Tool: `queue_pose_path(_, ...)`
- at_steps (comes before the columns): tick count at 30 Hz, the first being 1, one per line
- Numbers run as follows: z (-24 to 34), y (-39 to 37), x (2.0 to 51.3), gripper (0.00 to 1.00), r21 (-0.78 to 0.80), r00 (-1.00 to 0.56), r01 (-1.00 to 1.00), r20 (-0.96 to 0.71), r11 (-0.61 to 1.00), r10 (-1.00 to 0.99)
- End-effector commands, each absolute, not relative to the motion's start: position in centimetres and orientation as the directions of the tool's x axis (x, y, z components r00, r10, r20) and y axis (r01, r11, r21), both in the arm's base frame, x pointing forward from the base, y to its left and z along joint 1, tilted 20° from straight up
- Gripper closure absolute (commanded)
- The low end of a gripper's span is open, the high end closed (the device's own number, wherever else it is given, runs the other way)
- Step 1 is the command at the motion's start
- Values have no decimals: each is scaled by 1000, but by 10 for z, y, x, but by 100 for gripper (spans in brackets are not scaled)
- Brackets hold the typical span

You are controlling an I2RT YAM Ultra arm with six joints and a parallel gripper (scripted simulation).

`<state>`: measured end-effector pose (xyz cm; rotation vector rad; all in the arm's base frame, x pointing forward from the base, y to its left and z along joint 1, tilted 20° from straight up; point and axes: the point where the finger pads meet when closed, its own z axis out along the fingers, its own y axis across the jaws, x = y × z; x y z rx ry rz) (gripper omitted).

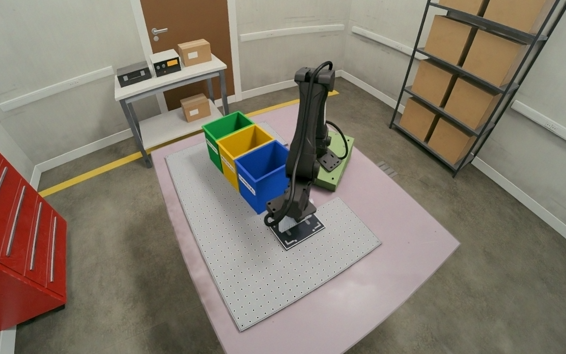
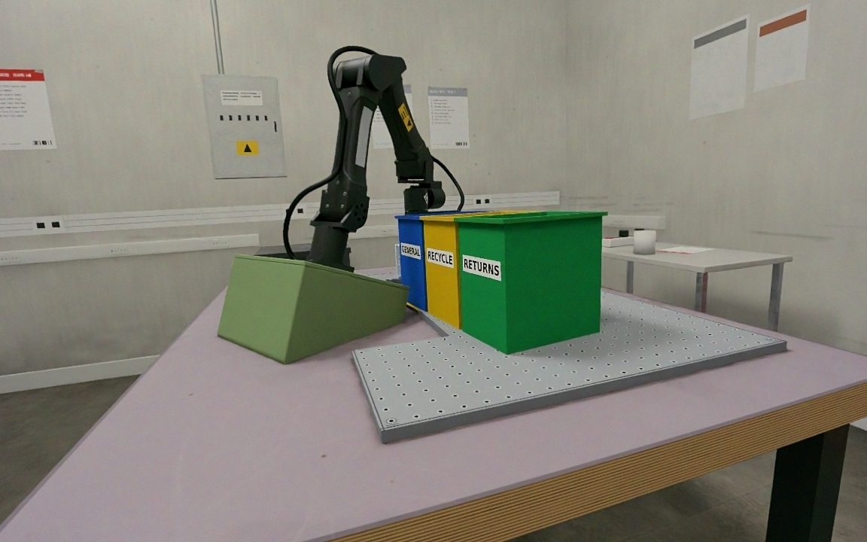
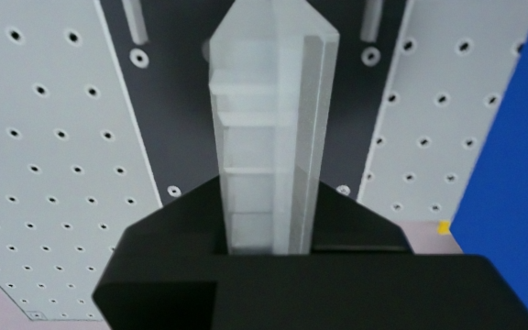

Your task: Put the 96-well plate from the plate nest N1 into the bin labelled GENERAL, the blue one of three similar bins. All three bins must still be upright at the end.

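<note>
My gripper (image 3: 263, 164) is shut on the 96-well plate (image 3: 270, 137), a clear plastic plate seen edge-on between the fingers in the wrist view. It hangs just above the dark plate nest N1 (image 3: 246, 92). In the top view the gripper (image 1: 294, 218) is low over the nest (image 1: 300, 231), with the plate (image 1: 288, 225) showing pale below it. The blue GENERAL bin (image 1: 262, 174) stands upright right beside the arm; its wall fills the right edge of the wrist view (image 3: 516, 160). In the exterior view the blue bin (image 2: 411, 259) hides the gripper.
The yellow RECYCLE bin (image 1: 243, 151) and green RETURNS bin (image 1: 223, 134) stand upright in a row behind the blue one on the perforated board (image 1: 249, 246). The arm's green base block (image 1: 335, 160) sits to the right.
</note>
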<state>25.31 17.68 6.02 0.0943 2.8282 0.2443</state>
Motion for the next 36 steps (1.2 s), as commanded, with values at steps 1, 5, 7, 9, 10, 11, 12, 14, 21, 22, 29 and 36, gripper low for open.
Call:
queue_pose_path(1,89,181,256,100,192,-940,28,-329,981,92)
queue_pose_path(5,94,182,255,100,192,-940,28,-329,981,92)
queue_pose_path(7,98,180,255,100,192,-939,33,-329,981,96)
queue_pose_path(9,101,180,253,100,192,-940,30,-329,981,93)
queue_pose_path(10,102,180,253,100,192,-940,29,-329,981,92)
queue_pose_path(11,104,180,252,100,192,-940,27,-329,981,91)
queue_pose_path(12,105,180,251,100,192,-940,28,-329,981,91)
queue_pose_path(14,108,178,251,100,192,-940,31,-329,981,94)
queue_pose_path(21,116,177,247,100,192,-940,29,-329,981,92)
queue_pose_path(22,118,176,248,100,191,-939,32,-329,981,95)
queue_pose_path(29,129,174,243,100,192,-940,31,-329,981,94)
queue_pose_path(36,140,172,239,100,192,-940,31,-329,981,94)
